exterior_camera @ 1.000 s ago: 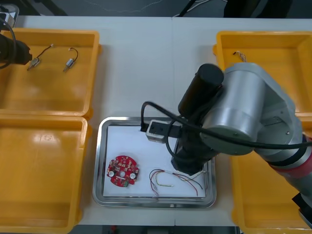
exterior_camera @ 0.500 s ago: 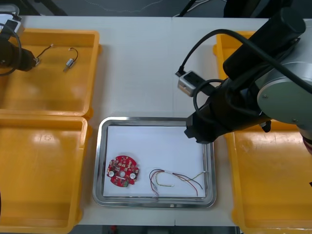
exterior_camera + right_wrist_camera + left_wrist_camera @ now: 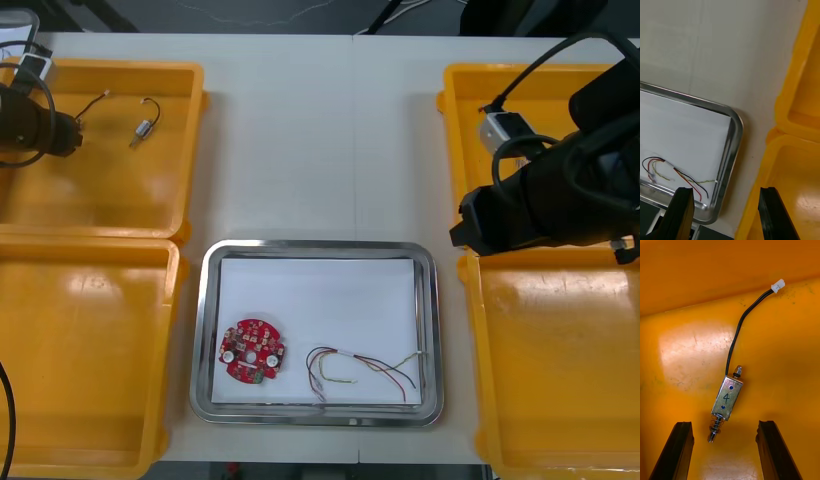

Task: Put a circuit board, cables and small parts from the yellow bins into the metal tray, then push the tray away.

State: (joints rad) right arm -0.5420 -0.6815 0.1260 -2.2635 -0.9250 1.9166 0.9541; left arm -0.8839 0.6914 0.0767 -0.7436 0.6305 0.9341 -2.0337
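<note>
Front: your left gripper (image 3: 66, 131) is in the far left yellow bin (image 3: 110, 205), with a small metal part (image 3: 76, 122) right at its tip. Your right gripper (image 3: 468, 226) hangs over the right bins' inner rim. The metal tray (image 3: 208, 300) beside it holds the round red circuit board (image 3: 252, 350) and the red and yellow cable (image 3: 362, 366).
Right wrist: fingers wide apart, nothing held, tray corner just ahead.
Left wrist: fingers wide apart, empty. The part, marked 4, lies between them, untouched.
</note>
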